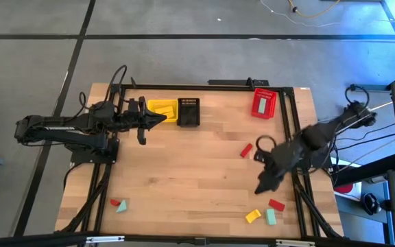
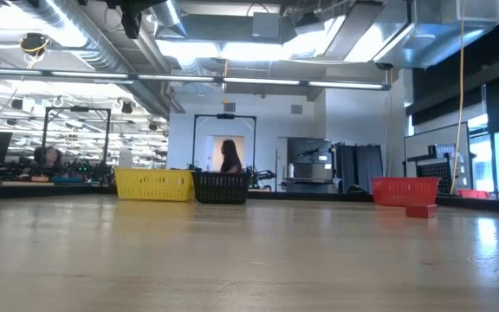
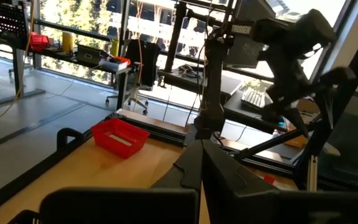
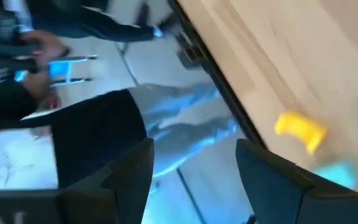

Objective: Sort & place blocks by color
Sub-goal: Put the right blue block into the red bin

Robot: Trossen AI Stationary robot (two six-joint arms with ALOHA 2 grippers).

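Nearest the table's front edge lie two clusters of blocks: a red block (image 1: 115,203) and a teal triangular block (image 1: 122,207) at the front left, and at the front right a yellow block (image 1: 253,216), a teal block (image 1: 271,217) and a red bar (image 1: 276,204). The right gripper (image 1: 264,184) hangs high over the table behind that right cluster, fingers (image 4: 127,171) spread apart with nothing between them — its wrist view looks past the table edge to the floor and catches the yellow block (image 4: 300,130) on the pale wood. The wide middle of the wooden table (image 1: 184,171) is bare planking, framed by black rails. Farther back, another red block (image 1: 246,151) lies right of centre. At the far edge stand three slotted plastic baskets: the yellow basket (image 1: 162,110) holding a yellow piece, the black basket (image 1: 188,112) touching it, and the red basket (image 1: 264,103) well apart. The left gripper (image 1: 162,119) hovers by the yellow basket, jaws shut and empty. The low view shows a person (image 2: 230,158) in the room beyond.
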